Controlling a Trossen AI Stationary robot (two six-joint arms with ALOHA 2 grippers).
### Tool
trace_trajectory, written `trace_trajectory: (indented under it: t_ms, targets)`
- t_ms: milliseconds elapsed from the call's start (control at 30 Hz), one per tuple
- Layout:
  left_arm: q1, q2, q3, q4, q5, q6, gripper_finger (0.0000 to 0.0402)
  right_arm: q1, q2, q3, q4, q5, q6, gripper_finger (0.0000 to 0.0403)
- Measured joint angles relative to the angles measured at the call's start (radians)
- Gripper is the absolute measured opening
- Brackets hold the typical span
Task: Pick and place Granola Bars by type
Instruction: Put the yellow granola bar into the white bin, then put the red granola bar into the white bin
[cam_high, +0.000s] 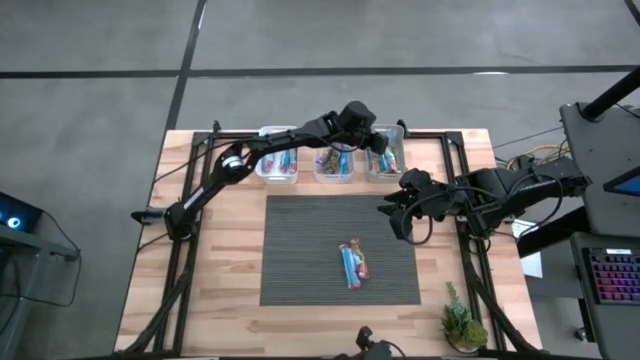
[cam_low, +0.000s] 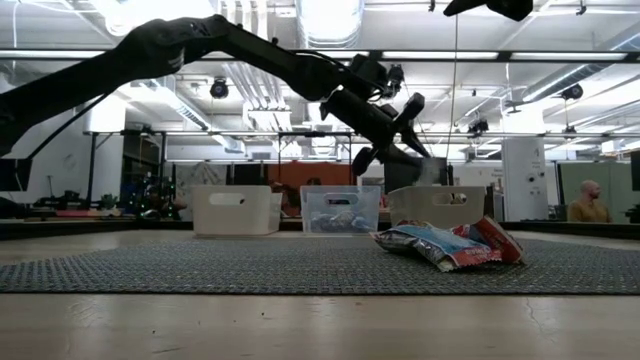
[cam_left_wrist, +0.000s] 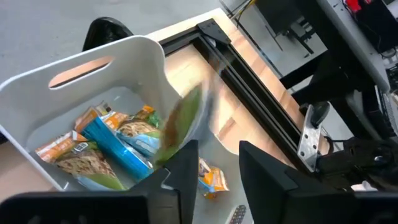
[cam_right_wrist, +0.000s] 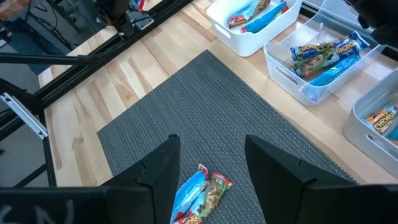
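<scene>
Three small bins stand in a row at the table's far edge, each holding Granola Bars: a left bin (cam_high: 277, 165), a middle bin (cam_high: 333, 165) and a right bin (cam_high: 385, 158). My left gripper (cam_left_wrist: 219, 162) hovers open over the right bin (cam_left_wrist: 93, 62), where several bars (cam_left_wrist: 106, 146) lie. A blurred greenish bar (cam_left_wrist: 180, 124) is in the air just beyond its fingertips, over the bin's rim. Two bars (cam_high: 353, 263) lie together on the grey mat (cam_high: 300, 250). My right gripper (cam_right_wrist: 214, 162) hangs open above the mat's right part, with those bars (cam_right_wrist: 202, 193) below it.
Black frame rails (cam_high: 455, 160) run along the table's sides and far edge. A small potted plant (cam_high: 462, 322) stands at the near right corner. In the low view a person (cam_low: 590, 200) is in the room far behind the table.
</scene>
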Motion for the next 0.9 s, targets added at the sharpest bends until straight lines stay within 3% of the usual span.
trace_trajectory:
  t_ms: [400,633,733,900]
  targets:
    - [0.002,-0.002,0.0,-0.003,0.017,-0.016,0.0103,0.0,0.0,0.0,0.0,0.0,-0.006,0.0171]
    - [0.007,-0.055,0.005,-0.07,0.149,0.018,0.0102,0.0,0.0,0.0,0.0,-0.001,-0.054,0.0171]
    - [0.007,-0.093,0.008,-0.162,0.165,0.088,0.0086,0.0,0.0,0.0,0.0,-0.001,-0.076,0.0171]
    - [0.006,-0.195,0.001,-0.294,0.158,0.191,0.0023,0.0,0.0,0.0,0.0,-0.001,-0.114,0.0171]
